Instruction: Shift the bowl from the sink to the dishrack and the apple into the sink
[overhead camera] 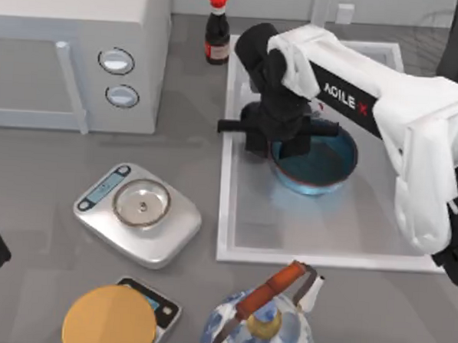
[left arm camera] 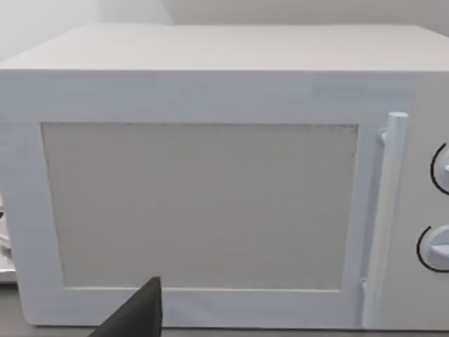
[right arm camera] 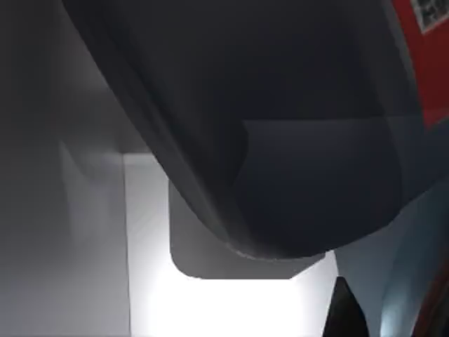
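On the grey surface (overhead camera: pixel 44 177), the white sink (overhead camera: pixel 230 179) is holding the blue bowl (overhead camera: pixel 329 165), sitting upright. The right arm is reaching down, its claw (overhead camera: pixel 280 140) at the bowl's left rim; whether it is grasping, I cannot tell. The left claw (left arm camera: pixel 137 316) is facing the microwave (left arm camera: pixel 210 196).

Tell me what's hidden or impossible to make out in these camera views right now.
- Right hand fingers: top view, covered by the arm's own wrist over the bowl.
- Bowl's far-left rim: top view, behind that hand.
- Apple: only a red sliver by the arm, top view; too little to be sure.
- Kettle and round wooden lid: cut off by the bottom edge.
- Left hand: one dark tip facing the microwave.
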Robot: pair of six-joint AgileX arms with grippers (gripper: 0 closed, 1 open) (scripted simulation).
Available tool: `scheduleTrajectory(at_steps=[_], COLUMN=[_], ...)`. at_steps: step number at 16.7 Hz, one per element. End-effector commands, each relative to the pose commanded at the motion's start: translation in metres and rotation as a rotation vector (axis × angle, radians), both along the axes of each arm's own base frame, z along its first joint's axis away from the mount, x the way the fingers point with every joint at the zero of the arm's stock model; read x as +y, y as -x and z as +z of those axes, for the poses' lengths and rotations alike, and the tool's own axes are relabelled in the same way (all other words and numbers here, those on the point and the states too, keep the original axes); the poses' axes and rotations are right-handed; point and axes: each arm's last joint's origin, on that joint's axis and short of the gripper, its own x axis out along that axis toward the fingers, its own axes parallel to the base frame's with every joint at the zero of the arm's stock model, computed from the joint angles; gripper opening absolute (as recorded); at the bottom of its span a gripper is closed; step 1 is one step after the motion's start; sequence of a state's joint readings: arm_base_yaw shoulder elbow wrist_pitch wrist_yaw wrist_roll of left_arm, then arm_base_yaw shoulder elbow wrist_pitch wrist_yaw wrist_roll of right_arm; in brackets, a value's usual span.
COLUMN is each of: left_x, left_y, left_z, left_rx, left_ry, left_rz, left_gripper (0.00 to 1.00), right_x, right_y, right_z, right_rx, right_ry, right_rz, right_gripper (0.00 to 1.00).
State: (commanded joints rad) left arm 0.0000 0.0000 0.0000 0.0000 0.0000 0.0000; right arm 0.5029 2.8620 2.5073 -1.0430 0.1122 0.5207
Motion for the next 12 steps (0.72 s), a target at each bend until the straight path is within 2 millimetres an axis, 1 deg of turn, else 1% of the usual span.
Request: scheduleTrajectory(at_steps=[1,2,9,12], left_x=[0.0,0.0,0.0,0.0], left_y=[0.0,0.0,0.0,0.0], left_z=[0.0,0.0,0.0,0.0], left_rx=[0.0,0.0,0.0,0.0], left_ry=[0.0,0.0,0.0,0.0], left_rz=[0.0,0.0,0.0,0.0], left_gripper=[1.0,1.0,1.0,1.0], right_x=[0.0,0.0,0.0,0.0012], right_y=[0.0,0.0,0.0,0.0023], right_z=[0.0,0.0,0.0,0.0071], right_rx=[0.0,0.0,0.0,0.001], right_ry=[0.0,0.0,0.0,-0.003], right_rz=[0.0,0.0,0.0,-0.003], right_gripper=[0.02,0.0,0.0,0.0])
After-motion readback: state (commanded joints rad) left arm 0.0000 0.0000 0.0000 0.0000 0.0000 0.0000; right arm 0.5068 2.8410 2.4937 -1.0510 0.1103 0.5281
